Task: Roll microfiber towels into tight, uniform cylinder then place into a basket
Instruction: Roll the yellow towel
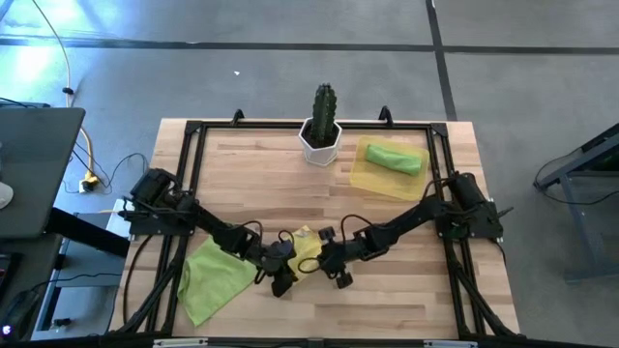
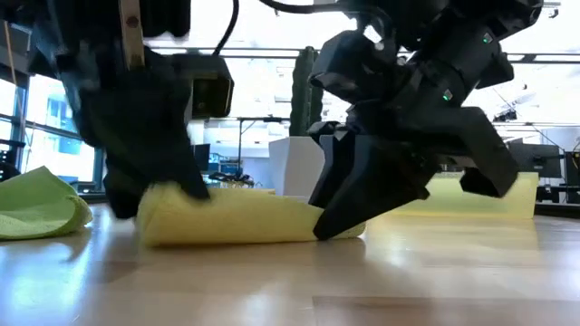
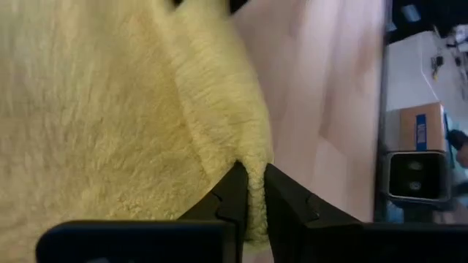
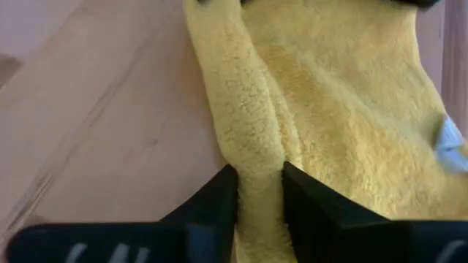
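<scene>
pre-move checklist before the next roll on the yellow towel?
1. Left tool pinching an edge fold of the yellow towel: ok.
2. Right tool closed on the towel's other edge: not yet, still closing.
3. Yellow towel rolled tight and uniform: not ok, only loosely folded on the table.
4. Green roll already in the basket: ok.
5. Basket room beside that roll: ok.
6. Second green towel clear of both tools: ok, it lies flat by the left arm.

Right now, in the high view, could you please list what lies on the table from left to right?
Loose green towel → yellow towel, pinched by the left gripper, with the right still closing on it → cactus pot → basket holding a rolled green towel.
</scene>
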Action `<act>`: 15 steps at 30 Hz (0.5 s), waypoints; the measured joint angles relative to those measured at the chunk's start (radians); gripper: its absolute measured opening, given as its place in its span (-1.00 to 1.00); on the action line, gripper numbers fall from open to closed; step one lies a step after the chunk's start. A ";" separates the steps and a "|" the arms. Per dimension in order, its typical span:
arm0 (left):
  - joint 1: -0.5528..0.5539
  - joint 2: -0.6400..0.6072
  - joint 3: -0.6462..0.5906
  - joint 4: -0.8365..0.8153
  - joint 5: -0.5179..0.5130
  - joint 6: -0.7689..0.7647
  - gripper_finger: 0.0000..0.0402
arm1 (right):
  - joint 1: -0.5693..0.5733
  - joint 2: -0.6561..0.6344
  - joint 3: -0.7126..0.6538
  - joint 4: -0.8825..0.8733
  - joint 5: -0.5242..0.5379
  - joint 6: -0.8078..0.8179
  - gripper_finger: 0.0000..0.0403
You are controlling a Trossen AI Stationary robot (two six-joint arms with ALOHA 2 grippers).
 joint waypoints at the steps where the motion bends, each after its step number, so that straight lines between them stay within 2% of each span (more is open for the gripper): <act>1: 0.000 -0.009 0.001 0.006 0.000 0.022 -0.83 | -0.003 0.000 0.000 -0.004 -0.004 0.019 -0.61; 7: 0.002 -0.064 0.005 -0.090 0.013 0.131 -0.66 | -0.017 0.001 0.000 -0.021 -0.067 0.122 -0.95; 11: 0.000 -0.107 0.006 -0.255 0.016 0.214 -0.55 | -0.026 0.001 -0.001 -0.020 -0.121 0.171 -0.95; 13: 0.000 -0.147 0.004 -0.329 0.015 0.252 -0.51 | -0.042 0.000 -0.003 -0.018 -0.205 0.209 -0.96; 15: 0.000 -0.171 0.008 -0.332 0.014 0.282 -0.49 | -0.060 0.001 -0.003 -0.015 -0.299 0.253 -0.98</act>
